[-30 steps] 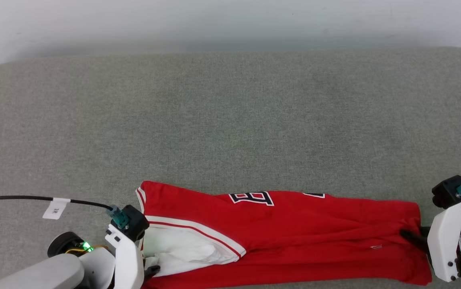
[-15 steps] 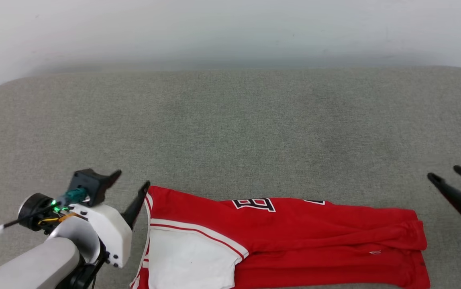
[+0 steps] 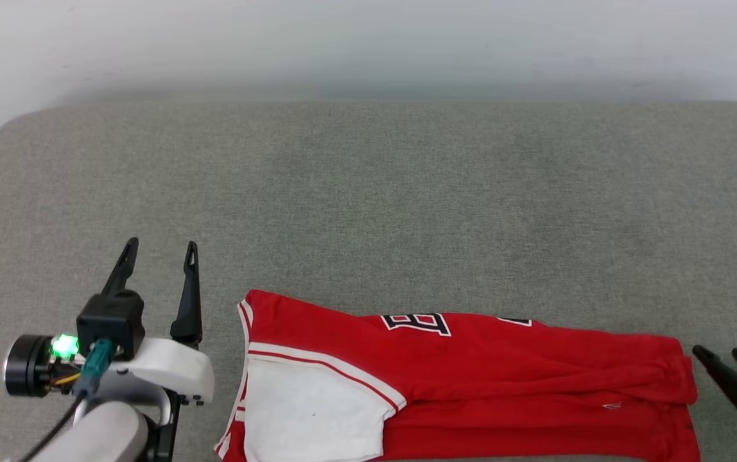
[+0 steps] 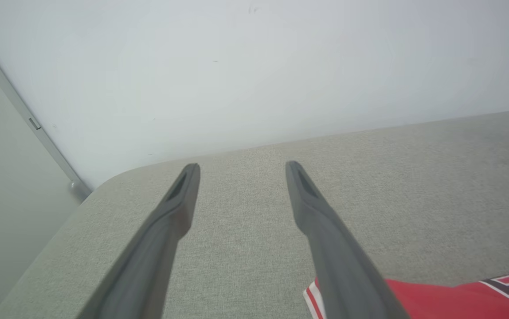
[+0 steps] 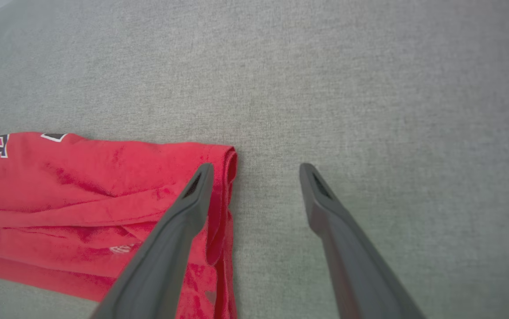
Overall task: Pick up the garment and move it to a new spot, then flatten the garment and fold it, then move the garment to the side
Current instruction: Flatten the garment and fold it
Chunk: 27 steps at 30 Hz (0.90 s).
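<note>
Found red T-shirt (image 3: pixel 503 378) folded long on grey padded surface (image 3: pixel 368 192), left gripper (image 3: pixel 162 245) and right gripper (image 3: pixel 716 351) both splayed wide, holding nothing (one just off each end).

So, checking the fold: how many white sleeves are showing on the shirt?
1. A white sleeve lies on top at the left end of the garment, near the left gripper. The other may be hidden under the red fabric.
</note>
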Motion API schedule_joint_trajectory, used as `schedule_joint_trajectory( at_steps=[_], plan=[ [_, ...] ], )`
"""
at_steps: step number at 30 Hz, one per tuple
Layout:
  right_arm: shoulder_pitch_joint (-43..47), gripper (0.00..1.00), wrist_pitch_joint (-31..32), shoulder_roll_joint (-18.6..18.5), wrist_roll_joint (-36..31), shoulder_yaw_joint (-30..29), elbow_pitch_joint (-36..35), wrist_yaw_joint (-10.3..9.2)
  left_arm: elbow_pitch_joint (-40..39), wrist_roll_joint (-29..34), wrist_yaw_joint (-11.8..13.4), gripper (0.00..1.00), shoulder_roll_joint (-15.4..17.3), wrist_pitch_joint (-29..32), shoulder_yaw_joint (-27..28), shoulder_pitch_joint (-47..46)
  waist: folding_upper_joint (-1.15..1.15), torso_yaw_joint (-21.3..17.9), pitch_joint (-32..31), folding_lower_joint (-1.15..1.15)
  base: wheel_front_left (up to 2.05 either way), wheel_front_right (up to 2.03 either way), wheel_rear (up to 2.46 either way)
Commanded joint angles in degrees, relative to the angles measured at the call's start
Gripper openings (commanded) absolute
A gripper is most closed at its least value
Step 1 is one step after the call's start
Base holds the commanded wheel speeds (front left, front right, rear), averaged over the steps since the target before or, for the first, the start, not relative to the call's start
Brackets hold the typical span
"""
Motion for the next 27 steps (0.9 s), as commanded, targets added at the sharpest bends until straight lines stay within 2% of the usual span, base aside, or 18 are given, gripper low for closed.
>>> schedule_joint_trajectory(
  at_steps=[1,4,8,16,17,20,21,22,23,27],
  plan=[
    [1.42,1.0,0.83,1.31,0.97,-0.45,0.3,-0.05,-0.75,3.27,0.79,1.0,-1.66,-0.23,2.66,2.84,0.0,0.3,0.36,0.0,0.0,0.0,0.0],
    [2.72,1.0,1.91,3.23,2.24,-0.55,0.58,-0.05,-1.75,7.8,1.0,1.0,-4.96,-0.24,7.58,6.84,0.0,0.53,0.82,0.0,0.0,0.0,0.0],
    [3.48,1.0,4.02,5.48,3.81,0.51,1.11,-0.05,-2.2,12.94,-0.47,1.0,-9.64,-0.24,13.34,11.28,0.0,0.75,1.35,0.0,0.0,0.0,0.0],
    [4.09,1.0,8.63,8.64,4.45,5.78,2.31,-0.05,-1.11,21.69,-5.29,1.0,-18.68,-0.2,21.97,17.22,0.0,1.44,2.01,0.0,0.0,0.0,0.0],
    [4.09,1.0,8.63,8.64,4.45,5.78,2.31,-0.05,-1.11,21.69,-5.29,1.0,-18.68,-0.2,21.97,17.22,0.0,1.44,2.01,0.0,0.0,0.0,0.0],
    [4.06,1.0,10.21,9.42,4.37,7.74,2.62,-0.02,-0.26,24.65,-7.34,1.0,-21.49,-0.19,24.16,18.15,0.0,1.79,2.0,0.0,0.0,0.0,0.0],
    [3.89,0.94,10.62,9.49,4.59,8.27,2.38,0.05,0.03,25.41,-7.92,1.0,-22.34,-0.19,24.78,18.52,0.0,1.89,1.97,0.0,0.0,0.0,0.0],
    [3.63,0.34,10.47,9.4,4.64,8.36,2.26,0.05,0.21,26.16,-8.41,1.0,-23.11,-0.19,25.64,18.76,0.0,1.94,1.93,0.0,0.0,0.0,0.0],
    [3.21,0.0,10.14,9.06,4.58,8.24,2.23,0.05,0.4,26.94,-8.85,1.0,-23.86,-0.19,26.55,19.08,0.0,1.98,1.86,0.0,0.0,0.0,0.0],
    [1.41,0.0,8.8,6.67,4.11,6.43,2.58,-0.08,0.21,29.93,-10.8,1.0,-26.38,-0.19,29.36,20.64,0.0,1.92,1.2,0.0,0.0,0.0,0.0]
  ],
)
